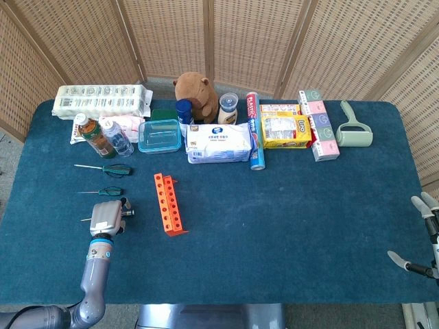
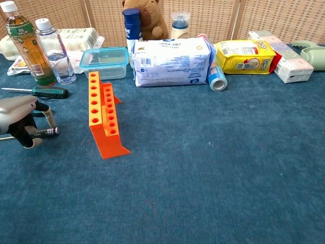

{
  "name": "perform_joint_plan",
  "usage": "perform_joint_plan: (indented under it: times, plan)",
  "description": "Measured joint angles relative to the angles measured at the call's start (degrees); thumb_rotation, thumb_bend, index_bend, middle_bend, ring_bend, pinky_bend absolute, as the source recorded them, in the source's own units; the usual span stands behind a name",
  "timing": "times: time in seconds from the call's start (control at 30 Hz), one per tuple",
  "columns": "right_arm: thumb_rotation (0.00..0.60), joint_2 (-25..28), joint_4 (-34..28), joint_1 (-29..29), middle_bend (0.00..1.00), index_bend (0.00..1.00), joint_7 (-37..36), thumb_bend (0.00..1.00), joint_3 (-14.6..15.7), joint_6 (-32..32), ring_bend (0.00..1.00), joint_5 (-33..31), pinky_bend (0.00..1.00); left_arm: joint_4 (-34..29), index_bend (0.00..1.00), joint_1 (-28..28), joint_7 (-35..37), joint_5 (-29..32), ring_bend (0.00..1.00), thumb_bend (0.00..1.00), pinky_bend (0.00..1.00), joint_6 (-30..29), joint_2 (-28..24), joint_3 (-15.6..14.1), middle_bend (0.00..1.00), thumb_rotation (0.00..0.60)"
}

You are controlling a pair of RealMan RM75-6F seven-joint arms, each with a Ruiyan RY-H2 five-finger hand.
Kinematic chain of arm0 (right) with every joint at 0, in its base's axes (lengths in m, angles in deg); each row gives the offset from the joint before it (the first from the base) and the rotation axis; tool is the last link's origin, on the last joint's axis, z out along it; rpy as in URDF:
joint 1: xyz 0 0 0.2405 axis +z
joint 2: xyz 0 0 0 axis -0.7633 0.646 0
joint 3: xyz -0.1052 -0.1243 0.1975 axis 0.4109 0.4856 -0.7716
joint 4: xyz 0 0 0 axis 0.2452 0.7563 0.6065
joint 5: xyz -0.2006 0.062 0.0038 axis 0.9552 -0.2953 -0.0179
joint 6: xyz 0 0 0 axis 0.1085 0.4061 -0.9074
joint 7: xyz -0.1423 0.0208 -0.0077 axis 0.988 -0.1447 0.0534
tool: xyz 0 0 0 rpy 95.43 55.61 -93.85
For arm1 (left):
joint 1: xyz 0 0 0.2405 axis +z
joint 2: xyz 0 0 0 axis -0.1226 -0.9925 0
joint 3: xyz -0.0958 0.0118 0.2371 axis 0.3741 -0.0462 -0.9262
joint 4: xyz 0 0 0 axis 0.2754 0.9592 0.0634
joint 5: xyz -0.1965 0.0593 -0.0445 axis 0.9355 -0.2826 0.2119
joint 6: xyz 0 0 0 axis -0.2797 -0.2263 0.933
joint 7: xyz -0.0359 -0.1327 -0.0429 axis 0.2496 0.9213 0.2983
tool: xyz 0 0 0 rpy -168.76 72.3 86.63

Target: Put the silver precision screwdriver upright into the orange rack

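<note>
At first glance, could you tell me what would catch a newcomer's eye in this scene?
The orange rack stands out on the blue table, left of centre. Just left of it, the left hand arches over the silver precision screwdriver, lying flat. Behind runs a cluttered row of packages and bottles.

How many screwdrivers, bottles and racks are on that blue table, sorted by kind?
Green-handled screwdrivers: 2, one near the bottles, one below it.
Silver precision screwdriver: 1, under the left hand.
Drink bottles: 2, a tea bottle and a clear water bottle.
Orange rack: 1.
Total: 6.
</note>
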Motion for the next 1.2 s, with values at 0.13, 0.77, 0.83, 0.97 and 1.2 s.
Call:
perform_joint_plan:
  times: [0.13,0.77,0.83,0.97,1.2]
  plan:
    - [0.600,0.1,0.0,0.0,0.00,0.03,-0.2,0.00,0.0,0.0,0.00,0.0,0.00,0.6,0.41,-0.2,0.2,0.3,0.97,0.37,0.94,-0.2,0.4,-0.1,1.00,0.600]
    - [0.600,0.3,0.0,-0.1,0.00,0.03,-0.7,0.00,-0.1,-0.1,0.00,-0.1,0.00,2.4,0.49,-1.4,-1.3,0.6,0.97,0.42,0.94,-1.6,2.1,-1.4,1.00,0.600]
    - [0.598,0.3,0.1,-0.1,0.00,0.03,-0.8,0.00,-0.1,-0.1,0.00,-0.1,0.00,2.5,0.50,-1.4,-1.4,0.6,0.97,0.42,0.94,-1.8,2.2,-1.5,1.00,0.600]
    - [0.600,0.3,0.0,-0.1,0.00,0.03,-0.9,0.00,-0.1,-0.1,0.00,-0.1,0.00,2.6,0.50,-1.5,-1.7,0.4,0.97,0.42,0.94,-2.2,2.3,-1.7,1.00,0.600]
    - [0.600,0.3,0.0,-0.1,0.00,0.03,-0.8,0.00,-0.1,0.0,0.00,-0.2,0.00,1.3,0.50,-1.3,-1.2,0.1,0.97,0.42,0.94,-2.5,1.6,-1.7,1.00,0.600]
